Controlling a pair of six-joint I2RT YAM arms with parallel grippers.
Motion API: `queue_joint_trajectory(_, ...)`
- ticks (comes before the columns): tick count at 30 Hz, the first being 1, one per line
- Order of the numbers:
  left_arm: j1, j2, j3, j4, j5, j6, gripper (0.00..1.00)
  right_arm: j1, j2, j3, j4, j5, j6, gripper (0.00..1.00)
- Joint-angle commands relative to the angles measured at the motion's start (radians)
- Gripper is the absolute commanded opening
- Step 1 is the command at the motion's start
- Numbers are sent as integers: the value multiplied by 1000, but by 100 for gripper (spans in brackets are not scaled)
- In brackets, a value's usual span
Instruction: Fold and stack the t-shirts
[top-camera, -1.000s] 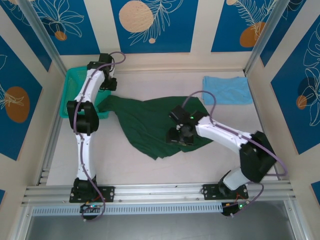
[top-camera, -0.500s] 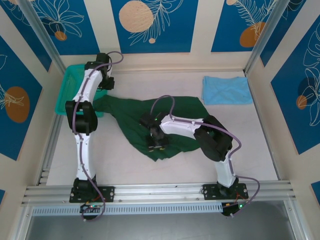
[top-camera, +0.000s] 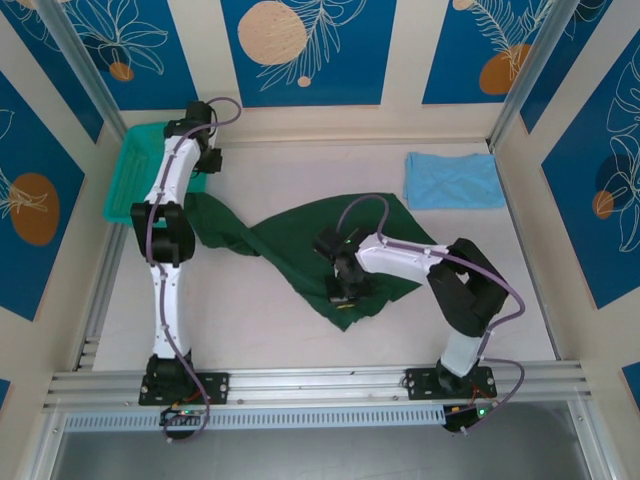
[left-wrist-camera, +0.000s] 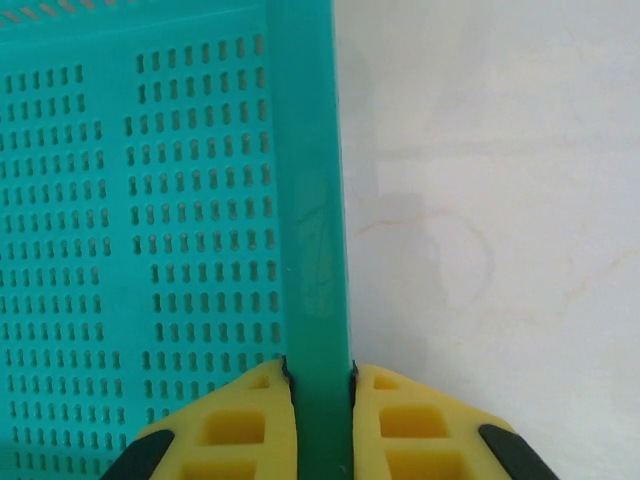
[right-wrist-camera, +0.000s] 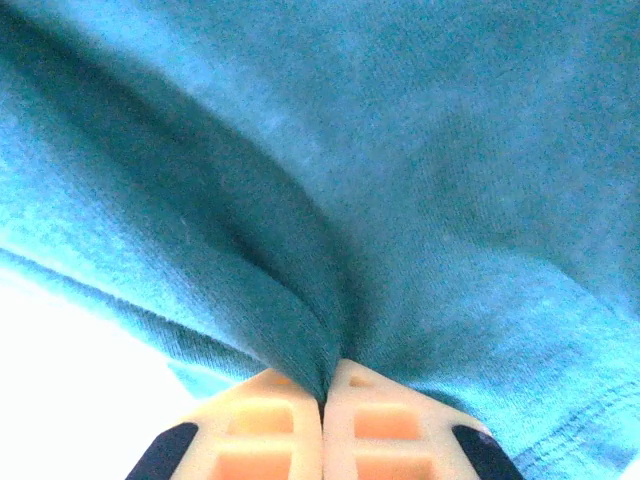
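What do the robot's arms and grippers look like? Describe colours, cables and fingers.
The left arm and right arm each have white links, black joints and a looping grey-purple cable. The left gripper and right gripper have yellow fingers with square recesses and black outer corners.

t-shirts 2: dark green t-shirt (top-camera: 292, 238) 1, sky-blue t-shirt (top-camera: 452, 181) 1 | teal mesh basket (top-camera: 122, 185) 1 | pincers 2: left pincer (left-wrist-camera: 320, 378) 1, right pincer (right-wrist-camera: 325, 388) 1 | desk (top-camera: 250, 325) 1

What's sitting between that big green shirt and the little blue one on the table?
Nothing. In the top view, the dark green shirt all but touches the lower left corner of the folded light blue shirt.
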Motion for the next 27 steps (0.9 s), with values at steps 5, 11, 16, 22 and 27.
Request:
queue_joint_trajectory(5,22,83,98,37,-31,43,11,-11,-102,-18,-32,-77,-28,4)
queue_joint_trajectory(11,26,98,124,43,-36,35,37,-27,-147,-21,-31,-79,-30,3)
queue_joint_trajectory(16,24,30,123,18,-61,17,80,-60,-198,-62,-28,-85,-4,3)
queue_joint_trajectory(22,-7,-153,120,-37,34,-80,99,-116,-261,-92,8,-100,16,7)
queue_joint_trajectory(27,-77,-300,33,-69,62,-199,100,-213,-274,-124,68,-156,54,17)
